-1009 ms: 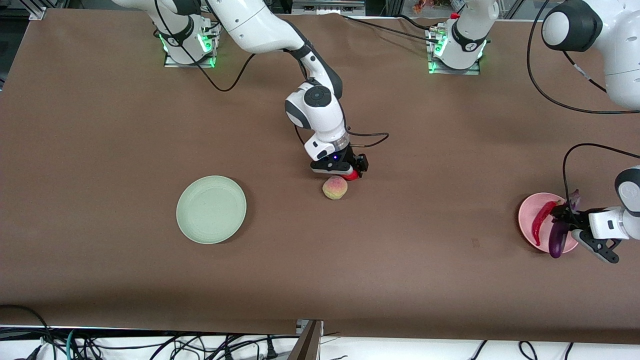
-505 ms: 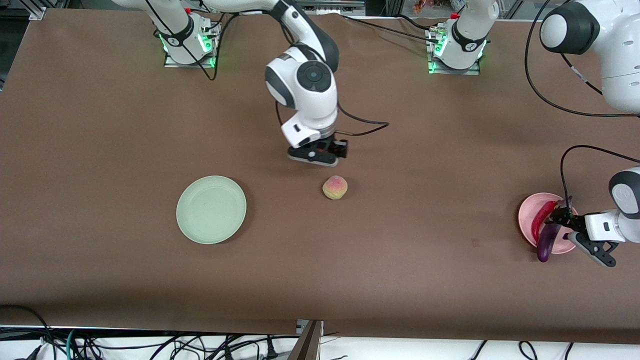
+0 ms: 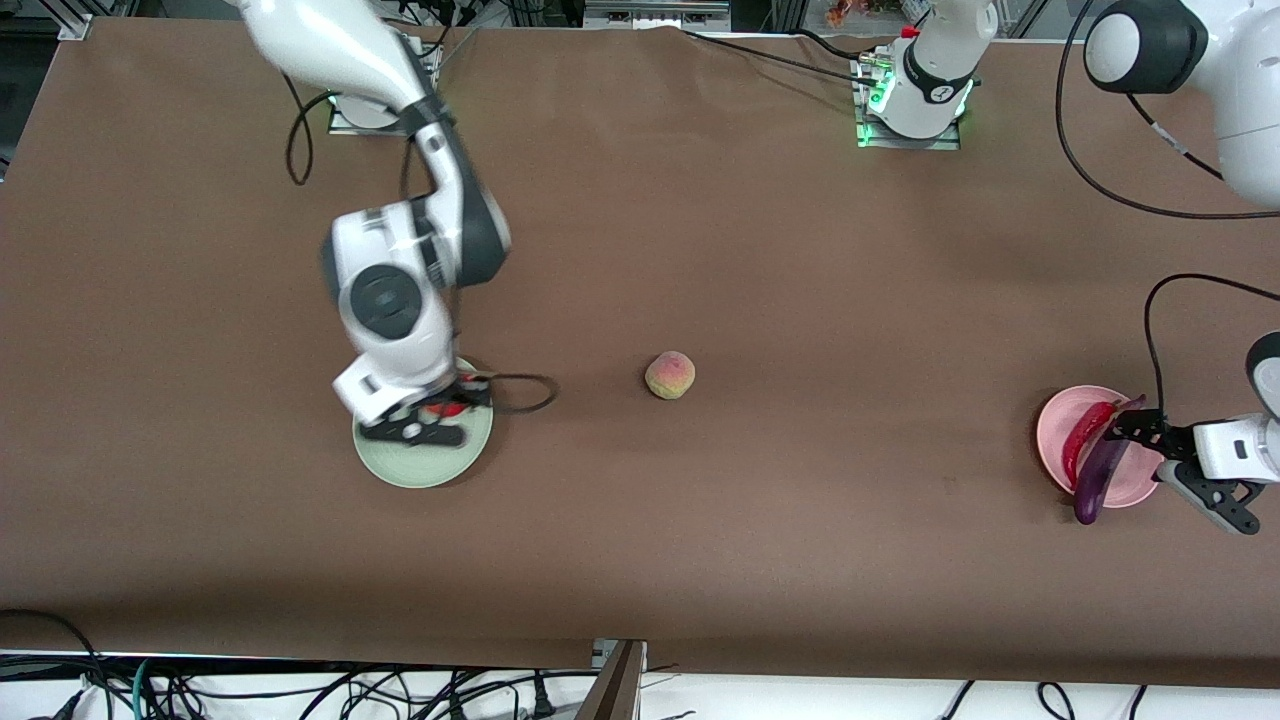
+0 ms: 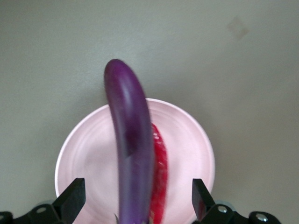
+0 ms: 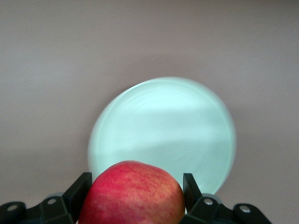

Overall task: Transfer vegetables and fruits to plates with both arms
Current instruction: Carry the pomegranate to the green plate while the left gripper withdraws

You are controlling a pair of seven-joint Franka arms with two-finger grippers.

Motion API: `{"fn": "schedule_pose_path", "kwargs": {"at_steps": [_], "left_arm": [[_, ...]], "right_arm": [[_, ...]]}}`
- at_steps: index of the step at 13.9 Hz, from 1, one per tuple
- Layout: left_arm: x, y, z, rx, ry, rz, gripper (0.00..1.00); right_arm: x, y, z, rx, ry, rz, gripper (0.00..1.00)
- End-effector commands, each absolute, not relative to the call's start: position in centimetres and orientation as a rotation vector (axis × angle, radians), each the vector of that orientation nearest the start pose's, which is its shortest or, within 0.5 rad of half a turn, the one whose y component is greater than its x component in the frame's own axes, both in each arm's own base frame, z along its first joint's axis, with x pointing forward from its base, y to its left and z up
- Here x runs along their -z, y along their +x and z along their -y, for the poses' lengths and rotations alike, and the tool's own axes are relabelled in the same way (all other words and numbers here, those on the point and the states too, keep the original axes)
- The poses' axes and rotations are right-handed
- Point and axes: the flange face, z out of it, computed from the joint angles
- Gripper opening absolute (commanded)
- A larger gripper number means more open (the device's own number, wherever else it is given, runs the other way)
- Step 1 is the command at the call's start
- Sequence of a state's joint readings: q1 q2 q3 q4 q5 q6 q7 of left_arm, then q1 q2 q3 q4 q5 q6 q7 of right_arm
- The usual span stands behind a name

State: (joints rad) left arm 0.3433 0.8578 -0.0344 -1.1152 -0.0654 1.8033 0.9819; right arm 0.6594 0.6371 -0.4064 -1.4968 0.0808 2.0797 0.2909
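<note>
The red fruit (image 5: 133,192) sits clamped between the fingers of the right claw (image 3: 425,412), held in the air over the mint green plate (image 3: 400,465), which lies toward the right arm's end of the desk (image 3: 760,250). The right arm comes down from its base in a steep bend, its wrist pointing down at the plate. Only the right wrist view shows the fruit's skin clearly: glossy red with fine paler streaks, filling the space between the two black fingers; the front view gives just a sliver of red under the wrist.

The peach (image 3: 670,375), yellowish with a pink blush, rests alone on the desk near the middle.

On the pink plate (image 3: 1055,425), at the left arm's end, lies the curved red chili pepper (image 3: 1082,440), and just beside it the purple eggplant (image 3: 1098,480), whose tip overhangs the rim on the side nearer the front camera. The left claw (image 3: 1135,432) hovers low over the plate with its wrist pointing nearly straight down, fingers spread wide on either side of the eggplant, as the left wrist view shows.
</note>
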Motion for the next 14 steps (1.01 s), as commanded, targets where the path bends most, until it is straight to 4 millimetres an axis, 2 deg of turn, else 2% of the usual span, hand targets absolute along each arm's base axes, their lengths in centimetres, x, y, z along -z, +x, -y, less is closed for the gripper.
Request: {"fn": "schedule_pose_path", "kwargs": {"at_steps": [1, 2, 4, 6, 8, 9, 10, 11, 12, 13, 14], "left_arm": [[-35.4, 70.7, -20.7, -0.192, -3.117, -0.91, 1.0], [-38.5, 70.5, -19.6, -0.195, -3.098, -0.828, 1.0], [-43.9, 69.1, -17.3, -0.248, -3.093, -0.69, 1.0], [-48.2, 67.3, -14.5, -0.319, -3.116, -0.559, 1.0], [-54.1, 64.2, -11.6, -0.391, -3.123, -0.437, 1.0], [-57.3, 62.2, -10.1, -0.416, -3.12, -0.39, 1.0], [-60.3, 60.3, -8.8, -0.42, -3.114, -0.36, 1.0], [-63.1, 58.4, -7.6, -0.406, -3.109, -0.351, 1.0], [-65.3, 56.4, -6.7, -0.401, -3.106, -0.331, 1.0], [-67.3, 54.0, -5.3, -0.387, -3.098, -0.305, 1.0], [-69.0, 51.7, -3.9, -0.357, -3.093, -0.278, 1.0]], "right_arm": [[-28.6, 68.8, -18.7, 0.094, -3.291, 0.037, 0.2], [-27.1, 69.1, -17.7, 0.085, -3.295, 0.028, 0.2], [-24.5, 69.1, -16.9, 0.041, -3.283, -0.019, 0.2], [-22.9, 69.0, -16.3, -0.008, -3.232, -0.08, 0.2], [-22.1, 68.9, -16.2, -0.029, -3.226, -0.06, 0.21], [-21.6, 68.8, -16.0, -0.04, -3.229, -0.063, 0.25], [-21.4, 68.8, -15.9, -0.044, -3.23, -0.067, 0.46], [-21.6, 69.0, -15.4, -0.038, -3.228, -0.076, 0.86], [-22.6, 69.4, -14.8, -0.025, -3.221, -0.089, 1.0], [-23.9, 69.6, -14.9, -0.001, -3.213, -0.046, 1.0], [-26.4, 69.9, -15.3, 0.046, -3.195, -0.006, 1.0]]}}
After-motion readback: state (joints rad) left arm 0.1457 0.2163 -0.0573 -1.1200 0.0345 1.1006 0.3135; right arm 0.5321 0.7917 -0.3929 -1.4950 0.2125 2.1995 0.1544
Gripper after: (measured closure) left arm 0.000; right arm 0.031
